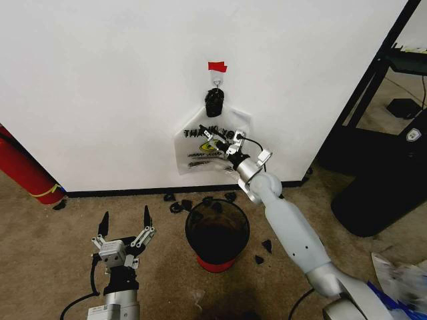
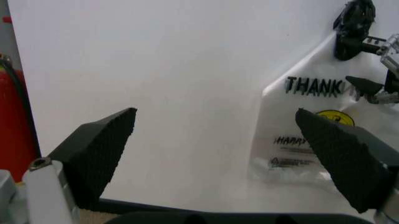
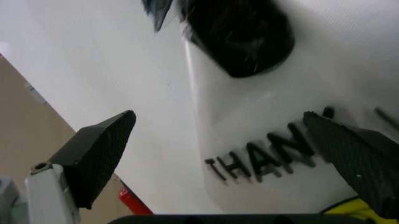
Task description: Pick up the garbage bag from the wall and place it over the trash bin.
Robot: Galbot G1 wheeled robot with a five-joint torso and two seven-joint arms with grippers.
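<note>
Wall (image 1: 100, 80): white, black baseboard, red tape strip (image 1: 217, 67) over a small hook.
Garbage bag (image 1: 200, 150): hangs flat on the wall from a black knot (image 1: 214, 101).
Trash bin (image 1: 217, 235): dark, red base, on brown carpet (image 1: 53, 253), at 6 o'clock from the bag.
Right tool (image 1: 225, 141): spread wide, empty, at the bag's face.
Left tool (image 1: 125, 230): spread wide, empty, low at 9 o'clock from the bin.
Red cylinder (image 1: 23, 170): far left.

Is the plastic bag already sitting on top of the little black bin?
No, the garbage bag hangs on the wall from a hook, while the trash bin stands open on the floor below it.
</note>
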